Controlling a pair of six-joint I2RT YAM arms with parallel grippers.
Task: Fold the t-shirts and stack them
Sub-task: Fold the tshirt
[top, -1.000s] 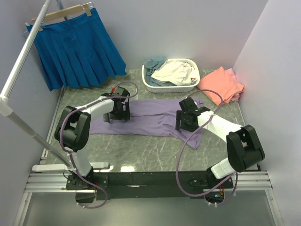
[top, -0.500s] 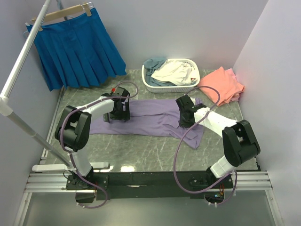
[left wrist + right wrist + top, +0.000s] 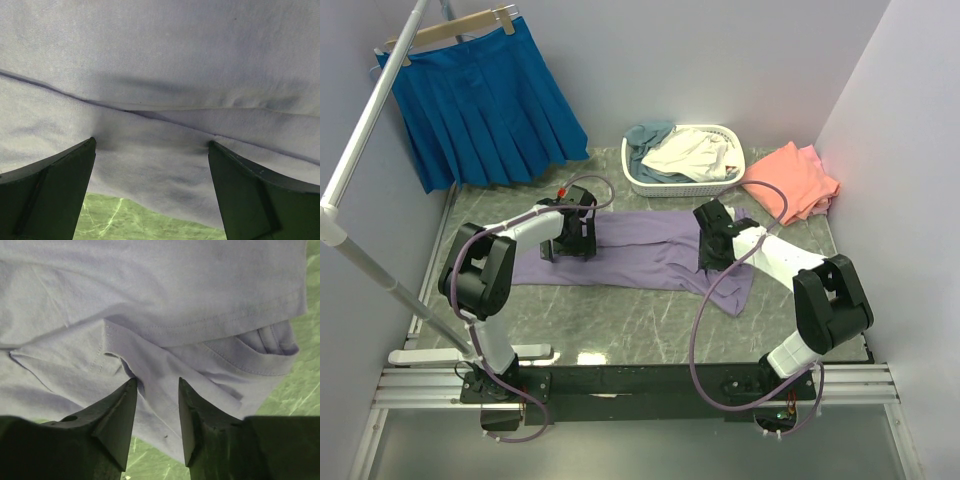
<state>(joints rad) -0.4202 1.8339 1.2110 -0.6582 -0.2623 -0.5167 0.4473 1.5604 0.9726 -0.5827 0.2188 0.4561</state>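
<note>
Lavender t-shirt (image 3: 640,250) partly folded at counter (image 3: 620,320) centre; left end effector (image 3: 151,144) spread wide, right end effector (image 3: 157,381) narrowly parted; shirts (image 3: 685,152) in basket (image 3: 680,186) unfolded.

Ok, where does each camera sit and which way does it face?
Top external: above, behind the bases, looking down on the table; both arms show.
Left wrist: on the left gripper, facing down at the purple t-shirt; two fingers show.
Right wrist: on the right gripper, over the shirt's hem; fingers show.
All share that shirt.
</note>
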